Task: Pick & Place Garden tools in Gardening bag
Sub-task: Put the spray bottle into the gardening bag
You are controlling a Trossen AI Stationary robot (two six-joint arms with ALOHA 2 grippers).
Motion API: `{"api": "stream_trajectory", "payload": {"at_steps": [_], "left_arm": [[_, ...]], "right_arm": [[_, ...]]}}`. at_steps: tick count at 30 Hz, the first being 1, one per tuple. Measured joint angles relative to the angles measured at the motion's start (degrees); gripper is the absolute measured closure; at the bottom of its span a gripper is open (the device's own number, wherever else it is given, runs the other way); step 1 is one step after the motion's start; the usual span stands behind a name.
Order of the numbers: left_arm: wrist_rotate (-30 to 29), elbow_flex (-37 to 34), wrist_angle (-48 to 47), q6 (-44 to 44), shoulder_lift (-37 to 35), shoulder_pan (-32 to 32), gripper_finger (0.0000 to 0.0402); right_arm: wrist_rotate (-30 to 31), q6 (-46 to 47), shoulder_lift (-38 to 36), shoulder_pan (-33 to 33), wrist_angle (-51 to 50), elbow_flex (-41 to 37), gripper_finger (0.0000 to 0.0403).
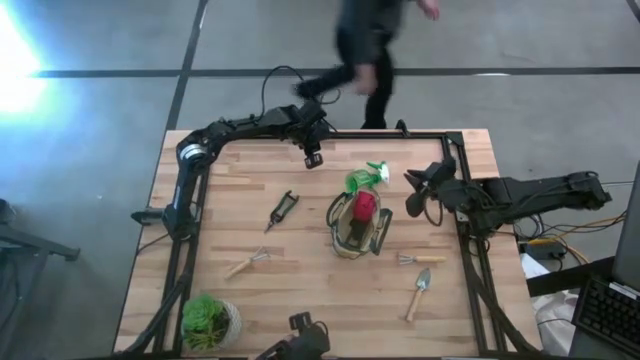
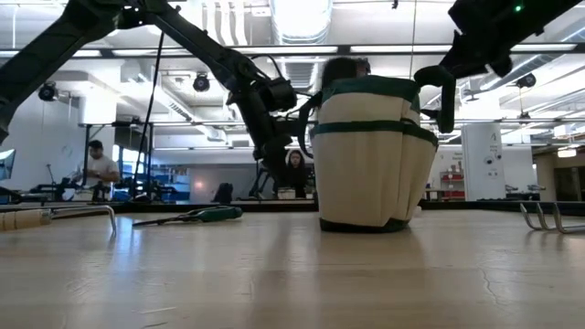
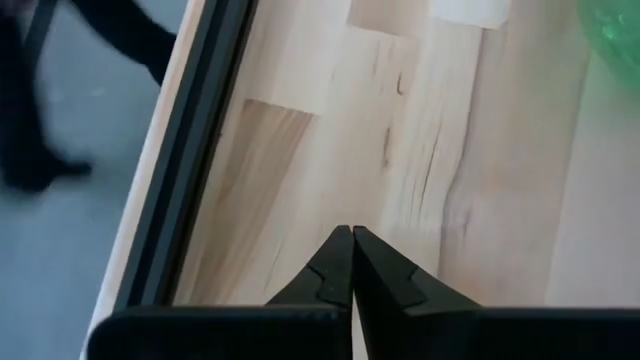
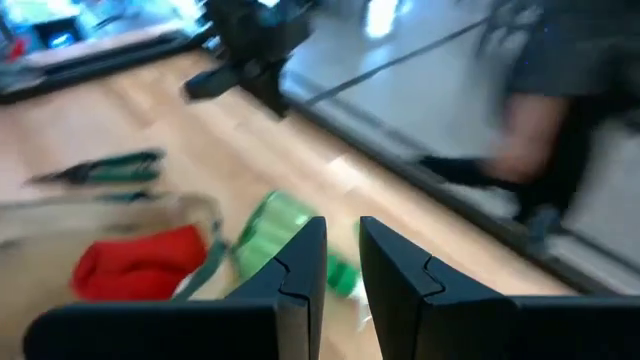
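Gardening bag (image 1: pixel 357 228) stands between pruners (image 1: pixel 283 209) and trowel (image 1: pixel 419 292); left tool (image 1: pixel 313 158) closed, right tool (image 1: pixel 418 195) slightly parted, empty.

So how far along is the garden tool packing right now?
Partly done. The gardening bag already holds a soft red item and the green spray bottle. Nothing is in hand: the left gripper is shut on nothing, and the right gripper holds nothing. Pruners, fork, rake and trowel remain on the table.

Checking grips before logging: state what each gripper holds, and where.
Nothing: left gripper is shut on air above the table; right gripper has an empty gap.
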Motion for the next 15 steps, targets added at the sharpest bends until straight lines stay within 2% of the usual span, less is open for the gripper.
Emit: {"api": "stream_trajectory", "payload": {"at_steps": [3,6,10,15], "left_arm": [[-1.2,0.0,-0.7,-1.0,0.0,0.0,0.0382],[-4.1,0.1,-4.2,-1.3,0.0,0.0,0.0358],[-8.5,0.1,-8.0,-3.3,0.0,-0.1,0.0304],[-13.4,0.1,-10.7,-5.5,0.0,-0.1,0.0232]], "right_arm": [[-8.0,-3.3,0.0,-4.3,-1.0,0.0,0.0346],[-9.5,-4.1,-0.2,-8.0,-4.4,0.0,0.0346],[-10.3,-0.1,-0.4,-13.4,-8.4,0.1,0.0346],[-21.3,-0.4,0.0,-21.5,-8.7,0.0,0.0346]]}}
